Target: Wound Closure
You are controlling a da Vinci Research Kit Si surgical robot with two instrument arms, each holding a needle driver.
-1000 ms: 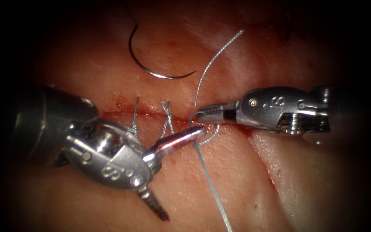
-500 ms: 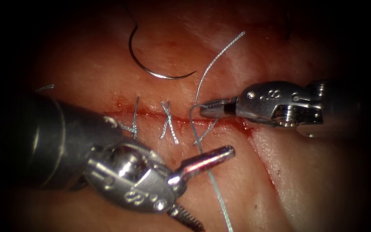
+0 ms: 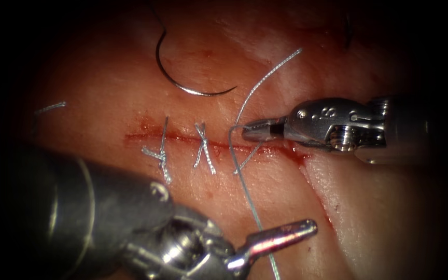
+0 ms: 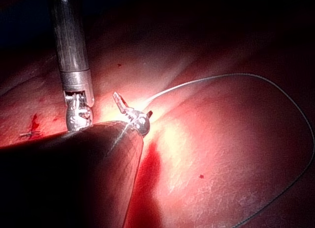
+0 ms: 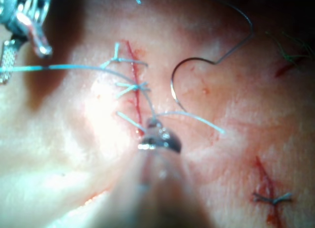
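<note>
At the cut [image 3: 265,149], the slack thread [image 3: 245,186] is pinched by the right tool [image 3: 246,131], while the left tool [image 3: 309,226], jaws spread, has withdrawn downward along the strand. The needle [image 3: 182,78] lies free on the tissue [image 3: 390,207], above the cut. A left-tool grasp on the long strand appears required next.

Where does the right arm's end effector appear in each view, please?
Endoscope view: the right arm's end effector is over the cut's right part, shut on the thread; the needle lies free on the tissue.
Left wrist view: it is on its upright shaft, beside the left arm's end effector.
Right wrist view: it is at the cut, near the needle.
Shared landmark: the left arm's end effector.
</note>
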